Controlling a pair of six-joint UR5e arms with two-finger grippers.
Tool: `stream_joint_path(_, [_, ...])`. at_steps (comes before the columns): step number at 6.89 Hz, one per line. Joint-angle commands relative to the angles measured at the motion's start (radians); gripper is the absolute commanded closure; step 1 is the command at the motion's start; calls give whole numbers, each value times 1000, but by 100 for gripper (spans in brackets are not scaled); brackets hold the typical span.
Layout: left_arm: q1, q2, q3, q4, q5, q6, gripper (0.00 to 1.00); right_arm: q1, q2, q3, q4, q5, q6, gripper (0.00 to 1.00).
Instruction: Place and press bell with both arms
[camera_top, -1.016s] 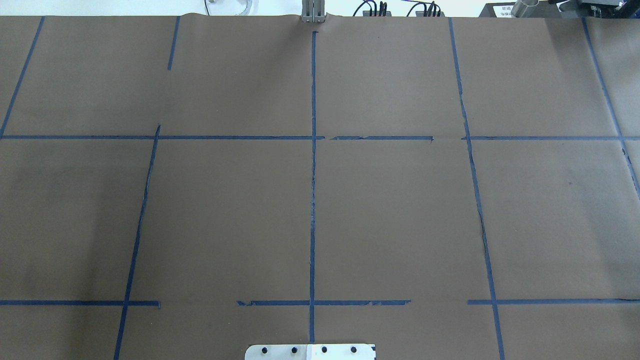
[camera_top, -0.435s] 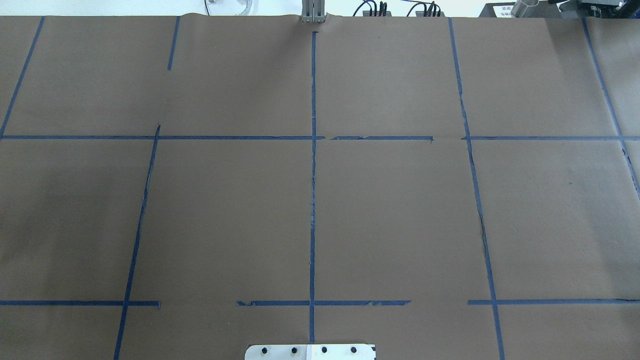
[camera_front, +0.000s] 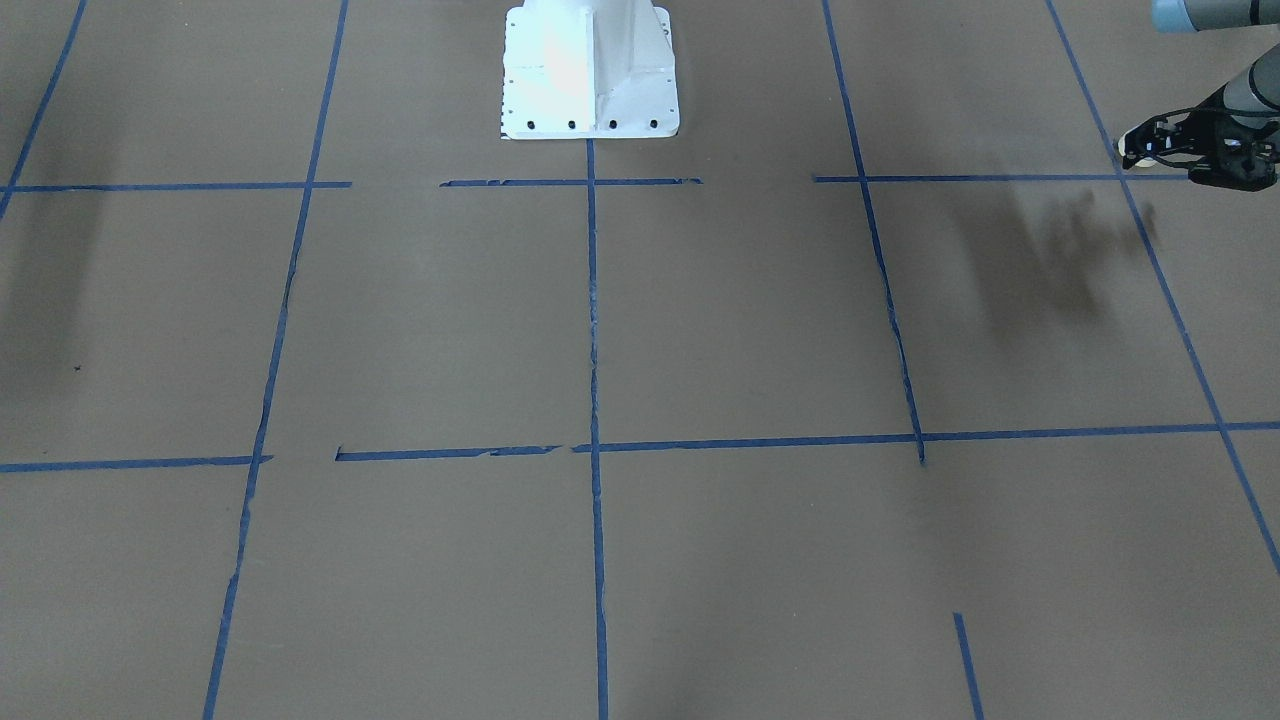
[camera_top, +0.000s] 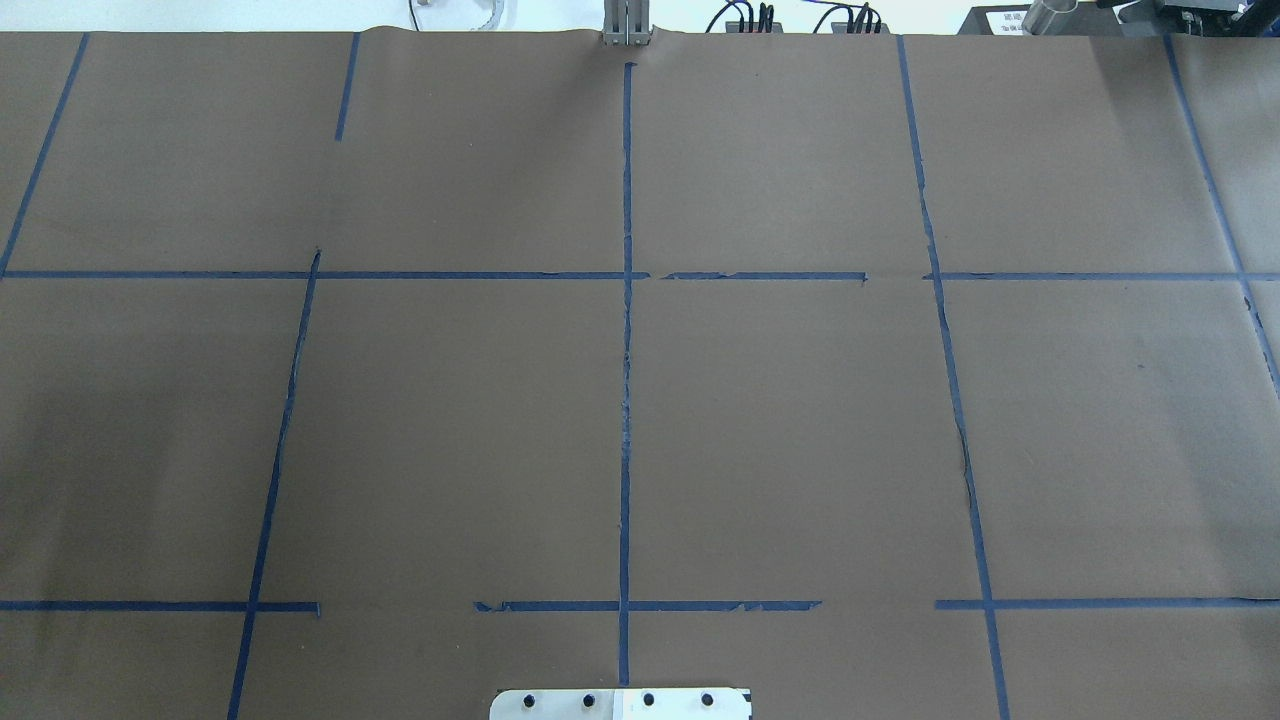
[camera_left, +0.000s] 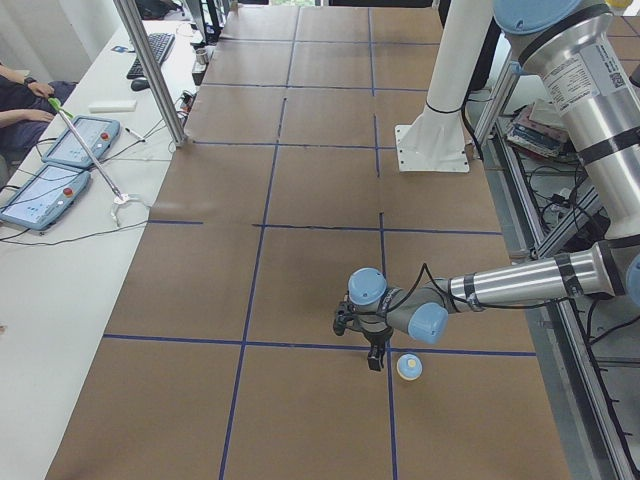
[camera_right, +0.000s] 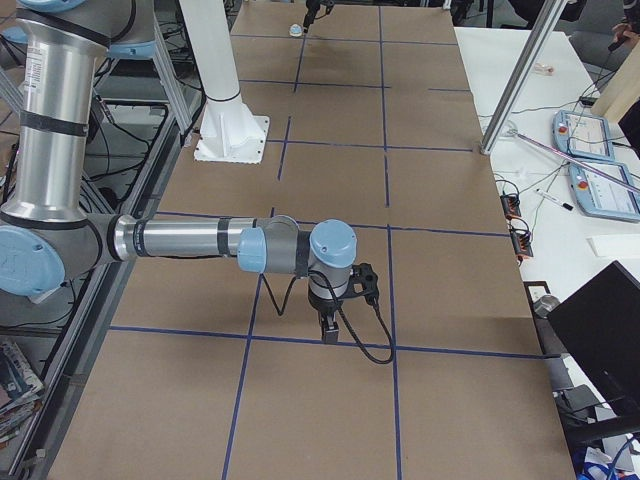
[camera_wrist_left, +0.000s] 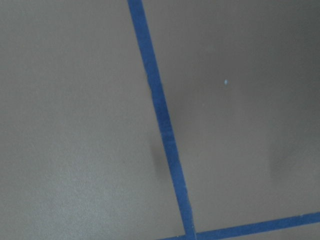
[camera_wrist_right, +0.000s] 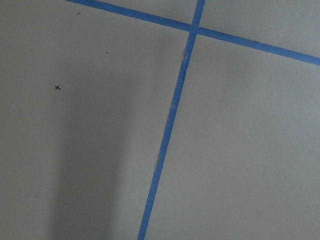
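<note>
The bell (camera_left: 408, 368), a small light-blue dome with a cream rim, sits on the brown table by a blue tape line. It also shows far off in the exterior right view (camera_right: 293, 30) and as a cream edge in the front-facing view (camera_front: 1129, 150). My left gripper (camera_left: 374, 358) points down just beside the bell and apart from it. It shows at the right edge of the front-facing view (camera_front: 1150, 150); I cannot tell if it is open or shut. My right gripper (camera_right: 330, 328) hangs over a tape line at the table's other end; I cannot tell its state. Neither arm nor the bell shows in the overhead view.
The white pedestal (camera_front: 590, 70) stands at the robot's side of the table, mid-length. Blue tape lines (camera_top: 626, 400) divide the brown surface into squares. An operators' bench with tablets (camera_left: 60, 170) and a metal post (camera_left: 150, 70) runs along the far side.
No arm or bell enters the overhead view. Only the faint shadow at its left side shifts slightly.
</note>
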Motion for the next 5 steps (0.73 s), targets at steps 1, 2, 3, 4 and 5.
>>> stream_joint_path(1, [64,4,52,-6,0,5,0,0,0,0,0,2,-1,0])
stream_joint_path(2, [81,4,66,-6,-3,7,0,0,0,0,0,2,-1,0])
stream_joint_path(3, [101,4,75,-4,-5,5,0,0,0,0,0,2,-1,0])
stream_joint_path(4, [104,4,95,-6,-5,5,0,0,0,0,0,2,-1,0])
stream_joint_path(5, [109,4,97,-4,-6,5,0,0,1,0,0,2,-1,0])
